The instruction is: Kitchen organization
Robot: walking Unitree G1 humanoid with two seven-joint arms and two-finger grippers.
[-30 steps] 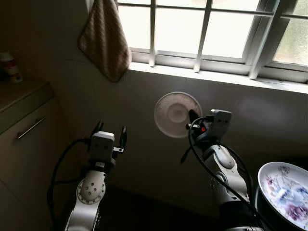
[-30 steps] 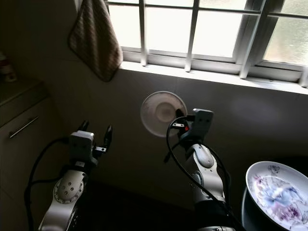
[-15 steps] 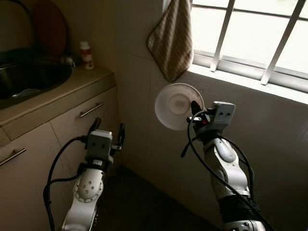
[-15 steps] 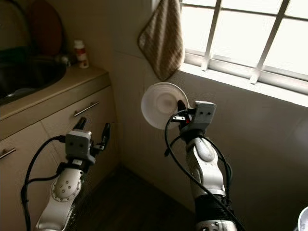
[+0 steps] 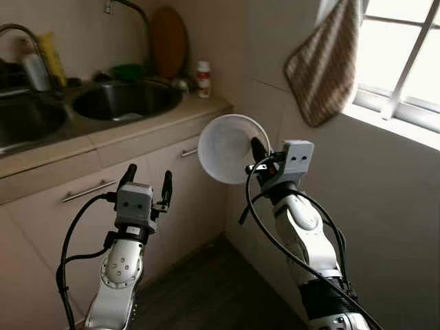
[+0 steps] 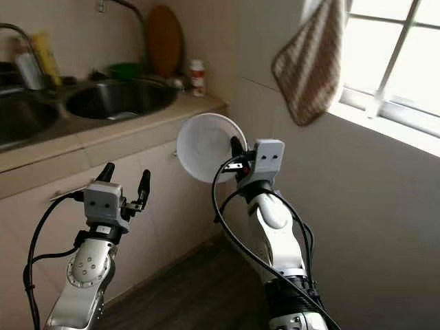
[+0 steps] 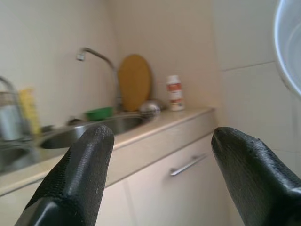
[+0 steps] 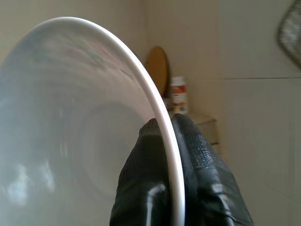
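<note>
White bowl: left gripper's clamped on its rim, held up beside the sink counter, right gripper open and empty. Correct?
Sides are swapped. The right gripper is shut on the white bowl; the right wrist view shows its fingers pinching the rim. The left gripper is open and empty, as the left wrist view shows. The bowl is held up beside the sink counter, as you said.

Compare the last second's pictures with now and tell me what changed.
The camera swung left, so the robot has turned from the window toward the counter: the sink, the tap and the cabinet fronts have come into view, and the flowered plate is gone from view. Nothing was taken or let go. The right claw still pinches the white bowl by its rim; the left claw stays open and empty.
</note>
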